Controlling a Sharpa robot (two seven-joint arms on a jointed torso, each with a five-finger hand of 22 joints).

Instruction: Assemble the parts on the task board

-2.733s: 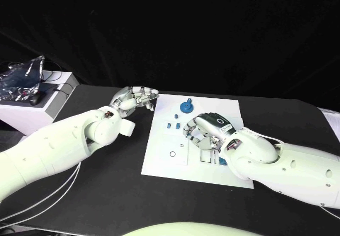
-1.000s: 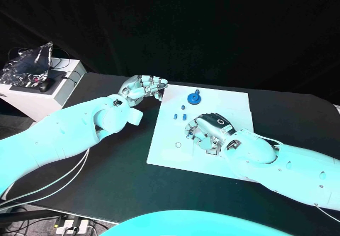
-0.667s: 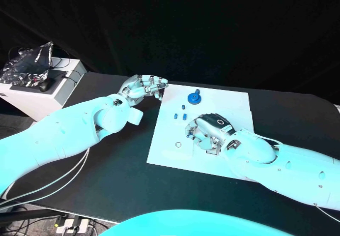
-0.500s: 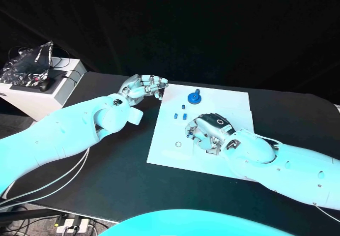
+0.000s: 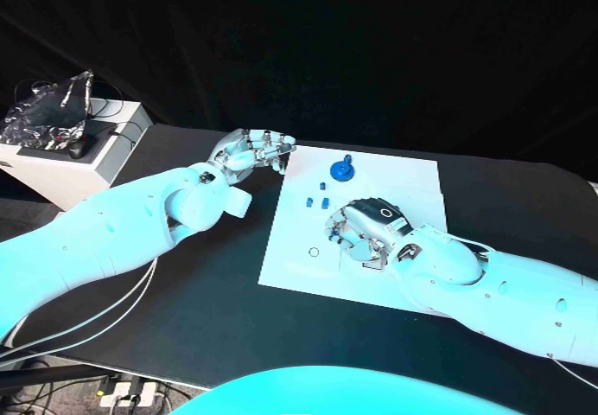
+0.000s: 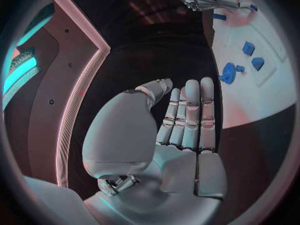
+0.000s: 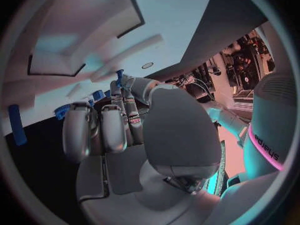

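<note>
Since half a second ago both hands are staying where they were. The right hand (image 5: 364, 229) is hovering over the task board (image 5: 399, 181), pinching a small blue part (image 7: 119, 75) at its fingertips. The left hand (image 5: 253, 153), fingers together and holding nothing, is resting just beside the board's far left corner, near the round blue part (image 5: 341, 171).

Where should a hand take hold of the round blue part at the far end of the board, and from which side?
By the small knob standing up from the round blue part, coming from above: the disc lies flat on the board.
</note>
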